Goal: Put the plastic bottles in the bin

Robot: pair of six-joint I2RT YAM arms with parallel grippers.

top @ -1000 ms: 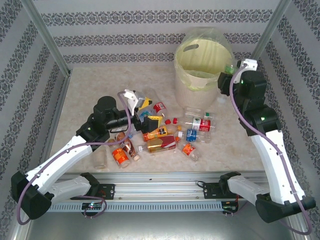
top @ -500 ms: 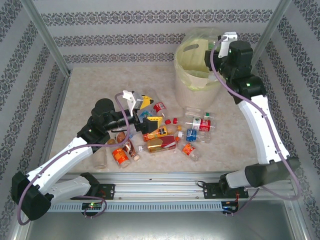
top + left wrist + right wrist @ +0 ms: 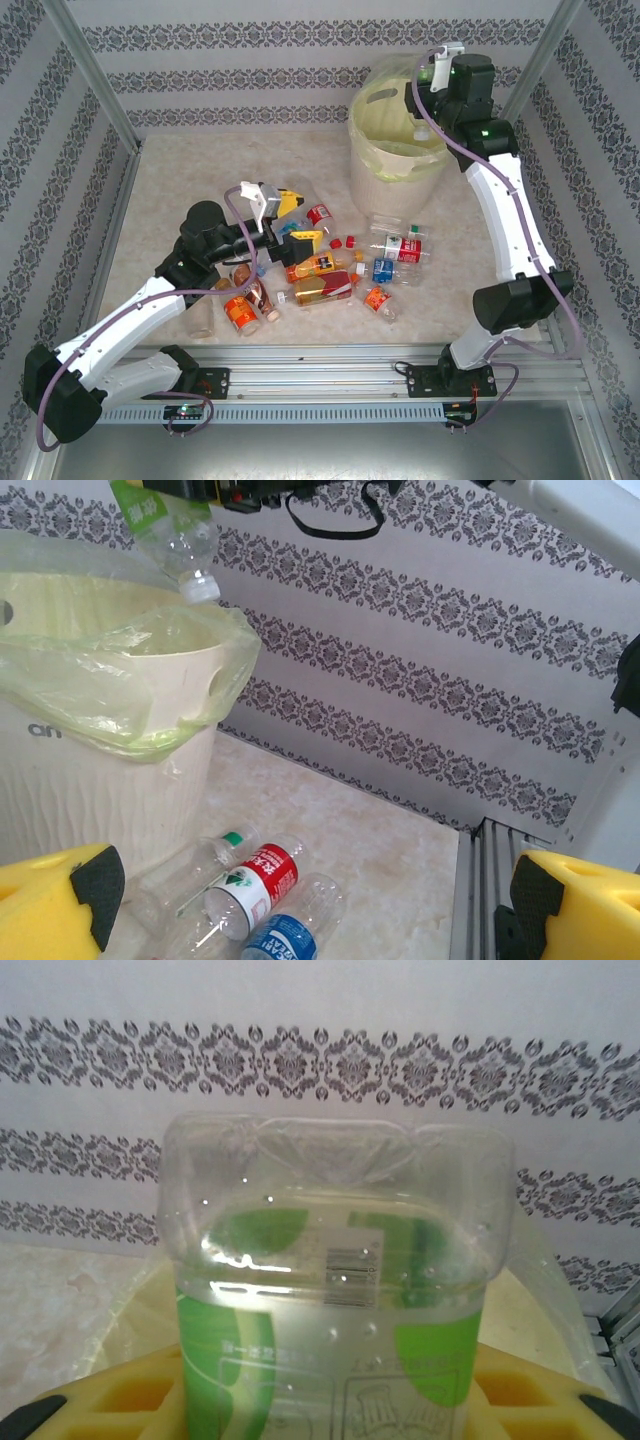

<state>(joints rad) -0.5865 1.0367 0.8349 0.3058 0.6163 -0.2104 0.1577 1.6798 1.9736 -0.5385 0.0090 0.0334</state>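
Observation:
My right gripper [image 3: 438, 102] is up at the bin's far right rim, shut on a clear green-labelled bottle [image 3: 335, 1310] that hangs cap down over the bin's mouth [image 3: 170, 530]. The cream bin [image 3: 385, 170], lined with a clear bag, stands at the back of the table. Several plastic bottles lie in a pile in front of it, among them orange ones [image 3: 322, 265] and red-labelled [image 3: 250, 880] and blue-labelled [image 3: 285, 935] clear ones. My left gripper [image 3: 300, 222] hovers open over the pile's left side, its yellow fingers [image 3: 60, 900] wide apart with nothing between them.
Red and orange caps [image 3: 350, 241] are on some of the bottles. More bottles [image 3: 240, 312] sit by my left forearm. A metal rail [image 3: 320, 355] runs along the near edge, and patterned walls close in the table on three sides.
My right arm has swung up and left from beside the bin to over its rim, carrying the green-labelled bottle. The left gripper has stayed in place.

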